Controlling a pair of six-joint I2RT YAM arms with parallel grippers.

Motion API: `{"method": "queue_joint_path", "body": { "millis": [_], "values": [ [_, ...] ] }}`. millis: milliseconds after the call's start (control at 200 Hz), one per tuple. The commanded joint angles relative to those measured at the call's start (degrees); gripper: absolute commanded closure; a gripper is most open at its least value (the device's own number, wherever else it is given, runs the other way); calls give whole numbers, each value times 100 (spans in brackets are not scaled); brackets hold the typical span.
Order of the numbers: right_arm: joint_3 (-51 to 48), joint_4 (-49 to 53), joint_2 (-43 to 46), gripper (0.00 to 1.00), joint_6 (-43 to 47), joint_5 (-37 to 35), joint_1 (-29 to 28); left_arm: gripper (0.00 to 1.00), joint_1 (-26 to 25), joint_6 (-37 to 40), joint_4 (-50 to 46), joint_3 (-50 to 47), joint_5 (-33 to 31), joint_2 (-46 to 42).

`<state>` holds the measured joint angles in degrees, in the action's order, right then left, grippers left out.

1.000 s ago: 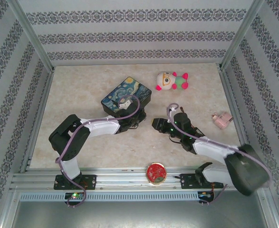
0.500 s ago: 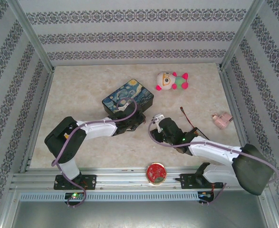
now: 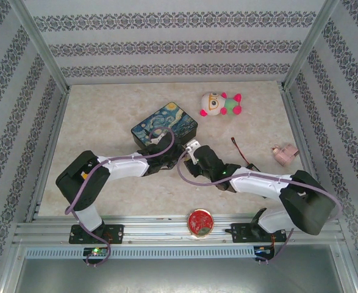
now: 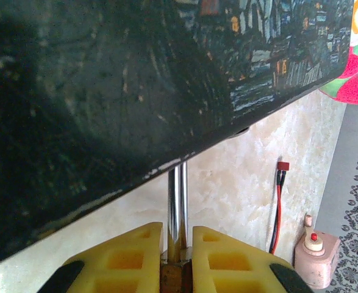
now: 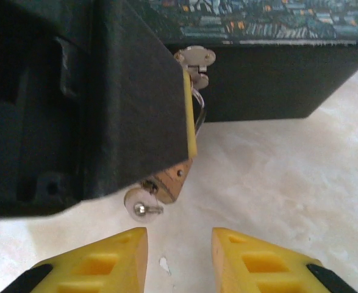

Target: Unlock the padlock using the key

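Observation:
In the left wrist view my left gripper is shut on the padlock. Its brass body sits between the yellow fingers, and its silvery shackle runs up under the edge of the starry-night painted tin. The right wrist view shows a brass corner of the padlock sticking out below the black left gripper. The small round-headed key pokes out of its underside. My right gripper is open just in front of the key, with nothing between its fingers.
The painted tin stands behind both grippers at table centre. A plush toy lies at the back, a pink object and a red-black cable at the right, and a red disc at the near edge.
The right arm has turned its gripper, close to the left gripper and the padlock. The left gripper has kept its hold by the tin.

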<state>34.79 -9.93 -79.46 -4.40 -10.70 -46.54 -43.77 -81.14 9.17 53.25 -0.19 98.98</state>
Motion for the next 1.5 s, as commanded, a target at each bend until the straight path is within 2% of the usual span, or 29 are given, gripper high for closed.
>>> {"method": "queue_joint_path", "body": {
  "millis": [0, 200, 635, 780, 870, 1014, 1254, 1369, 1494],
  "values": [
    [151, -315, -86, 67, 211, 124, -100, 100, 8, -176, -82, -131, 177, -99],
    [134, -369, -115, 68, 281, 278, -118, 100, 17, -160, -36, -134, 199, -89],
    [301, -668, -644, 73, 339, 84, 27, 100, 21, -69, -80, -98, 304, -140],
    [370, -887, -778, 78, 414, 58, 99, 100, 25, -35, -55, -77, 361, -132],
    [396, -1065, -934, 86, 362, 128, 197, 100, 25, 13, -28, -51, 409, -117],
    [358, -1352, -987, 100, -101, 775, 486, 100, 21, 28, -19, -26, 467, -98],
    [310, -1742, -1007, 100, -1627, 2379, 1247, 100, 19, -2, 113, -93, 476, -89],
    [336, -2057, -1221, 100, -2501, 3310, 1710, 90, 22, -98, 263, -183, 473, -107],
    [358, -2328, -1502, 100, -3184, 3819, 2039, 75, 24, -173, 330, -252, 482, -133]
  ]
}}
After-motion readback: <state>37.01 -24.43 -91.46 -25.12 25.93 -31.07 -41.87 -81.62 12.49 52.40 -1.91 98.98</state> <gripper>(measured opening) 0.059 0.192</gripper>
